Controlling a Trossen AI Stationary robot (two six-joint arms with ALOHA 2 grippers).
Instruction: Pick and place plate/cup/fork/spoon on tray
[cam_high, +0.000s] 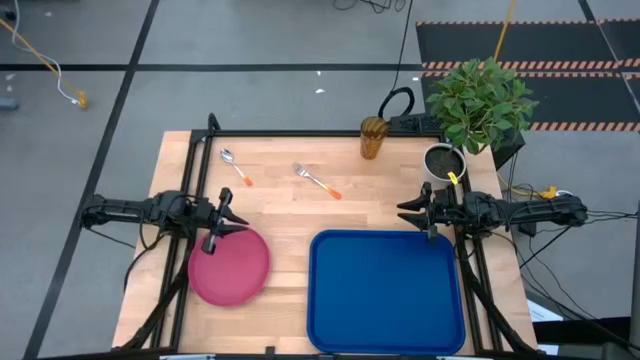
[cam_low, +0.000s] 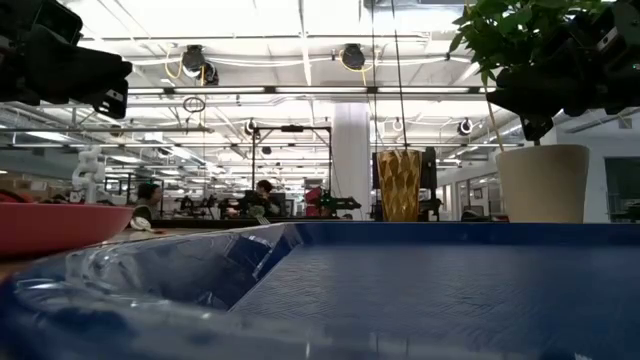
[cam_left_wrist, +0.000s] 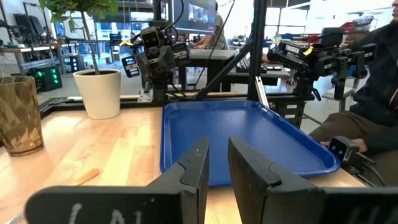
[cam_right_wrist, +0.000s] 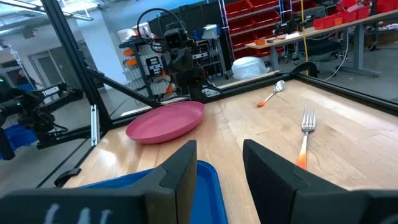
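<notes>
The pink-red plate (cam_high: 229, 267) lies flat on the table at the near left, also in the right wrist view (cam_right_wrist: 166, 121). The blue tray (cam_high: 385, 291) lies at the near right. The amber cup (cam_high: 373, 138) stands at the far edge. The fork (cam_high: 317, 181) and the spoon (cam_high: 235, 167) lie on the far half of the table. My left gripper (cam_high: 226, 222) is open above the plate's far edge, touching nothing. My right gripper (cam_high: 412, 213) is open above the tray's far right corner, empty.
A white pot with a green plant (cam_high: 478, 110) stands at the far right corner, beside my right arm. Black frame rails (cam_high: 300, 133) run along the table's far and side edges. Bare wood shows between the plate and the tray.
</notes>
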